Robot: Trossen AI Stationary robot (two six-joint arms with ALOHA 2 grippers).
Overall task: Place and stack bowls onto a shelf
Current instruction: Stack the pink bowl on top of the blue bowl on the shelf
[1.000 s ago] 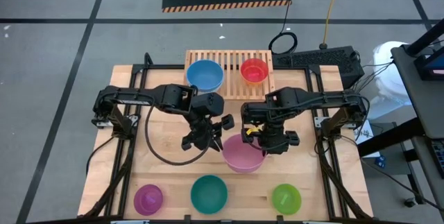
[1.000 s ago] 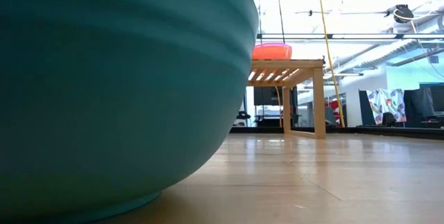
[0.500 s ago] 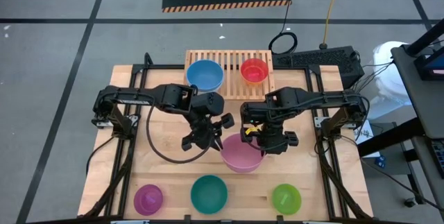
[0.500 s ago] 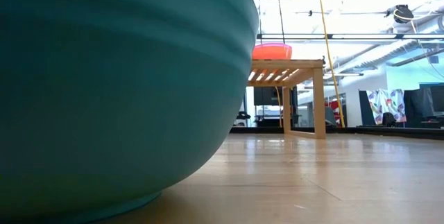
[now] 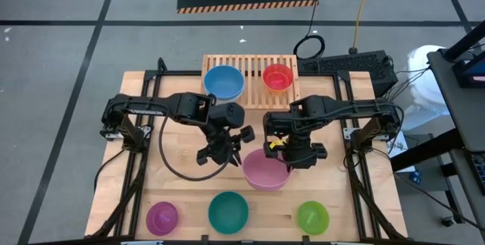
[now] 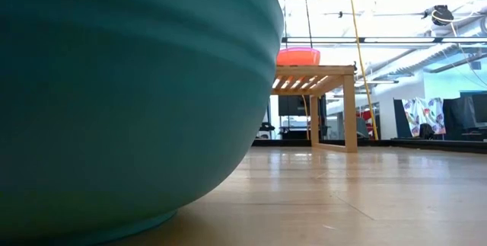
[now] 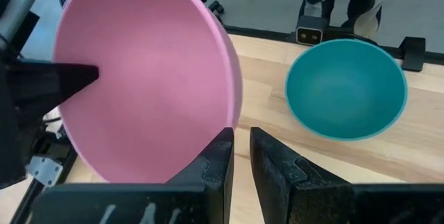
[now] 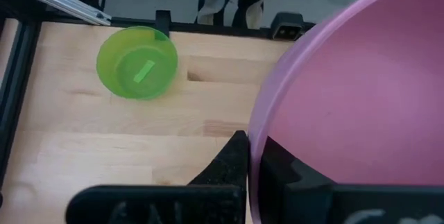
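The pink bowl point(image 5: 265, 169), a smooth, round plastic bowl with a thin rim, is held in the air above the middle of the pale wood-plank table point(image 5: 182, 192) and is gripped from one side only. The right gripper point(image 5: 291, 152) pinches its rim with both dark fingers pressed together on the thin wall, one inside and one outside, as the right wrist view shows. The left gripper point(image 5: 227, 148) is at the opposite side of the pink bowl; its two fingers stand narrowly apart beside the rim, with nothing between them. Beyond the pink bowl, at the table's far edge, stands the shelf point(image 5: 250, 67), a low light-wood rack with a slatted rectangular top, which carries a blue bowl point(image 5: 223, 83) and a glossy, translucent red bowl point(image 5: 278, 76) side by side and well apart. On the near side of the pink bowl three more bowls stand in a row: a purple bowl point(image 5: 162, 216), a larger teal bowl point(image 5: 228, 211) with faint ridges around its outer wall, and a green bowl point(image 5: 312, 216) with a small rectangular mark on its bottom.
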